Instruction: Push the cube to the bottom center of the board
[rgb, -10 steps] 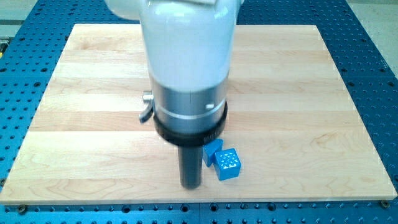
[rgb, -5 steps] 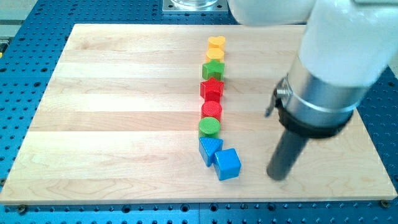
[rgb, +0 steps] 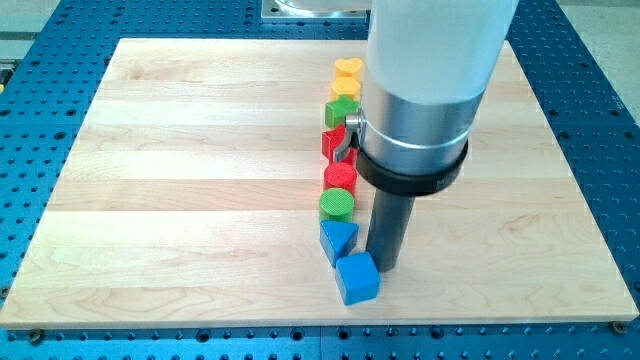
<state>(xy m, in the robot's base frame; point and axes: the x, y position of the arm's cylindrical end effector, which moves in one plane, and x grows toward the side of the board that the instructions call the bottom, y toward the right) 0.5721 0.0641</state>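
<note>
The blue cube (rgb: 357, 278) lies near the board's bottom edge, a little right of centre. My tip (rgb: 384, 266) stands on the board just right of and above the cube, touching or nearly touching its upper right corner. A blue triangle (rgb: 337, 240) sits just above-left of the cube, close to it.
A column of blocks runs up from the triangle: a green cylinder (rgb: 337, 206), a red cylinder (rgb: 340, 178), a red star (rgb: 334, 143) partly hidden by the arm, a green star (rgb: 341, 110) and a yellow heart-like block (rgb: 347, 72). The wooden board (rgb: 180, 180) lies on a blue perforated table.
My tip swung from left of the cube to far right, then came back against the cube's right side. The cube shifted slightly left and down and turned.
</note>
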